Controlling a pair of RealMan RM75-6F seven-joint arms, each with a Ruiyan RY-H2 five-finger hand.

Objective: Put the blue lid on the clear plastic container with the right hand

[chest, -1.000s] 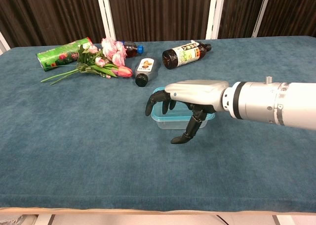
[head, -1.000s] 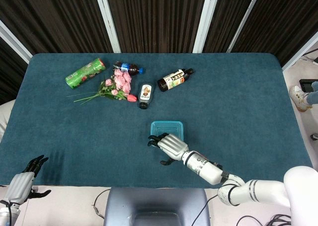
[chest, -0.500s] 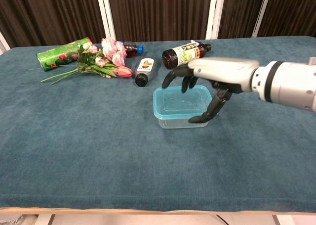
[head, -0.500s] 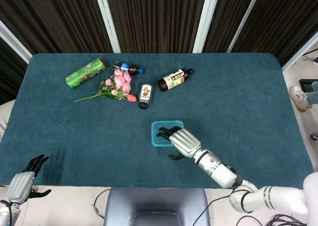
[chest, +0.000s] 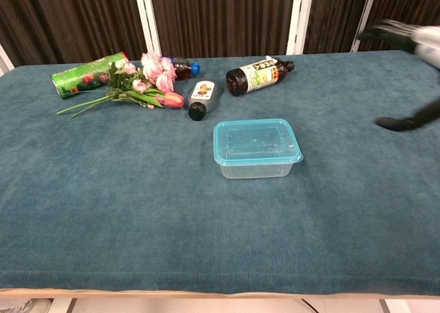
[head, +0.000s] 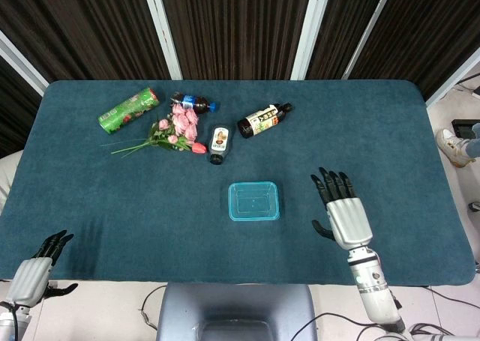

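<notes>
The clear plastic container (head: 253, 201) (chest: 257, 148) stands in the middle of the table with the blue lid (head: 253, 190) (chest: 256, 138) sitting on top of it. My right hand (head: 342, 209) (chest: 410, 79) hovers to the right of the container, well apart from it, fingers spread and holding nothing. It shows only blurred at the right edge of the chest view. My left hand (head: 37, 266) hovers just above the table's near left corner, fingers apart and empty.
At the back left lie a green can (head: 129, 109), a bunch of pink flowers (head: 171, 130), a blue-capped bottle (head: 194, 101), a small dark bottle (head: 219, 144) and a brown bottle (head: 262, 120). Blue cloth covers the table (head: 375, 139).
My right hand has lifted off the lidded container and swung away to the right, opening out. The lid stays on the container. The left hand has not moved.
</notes>
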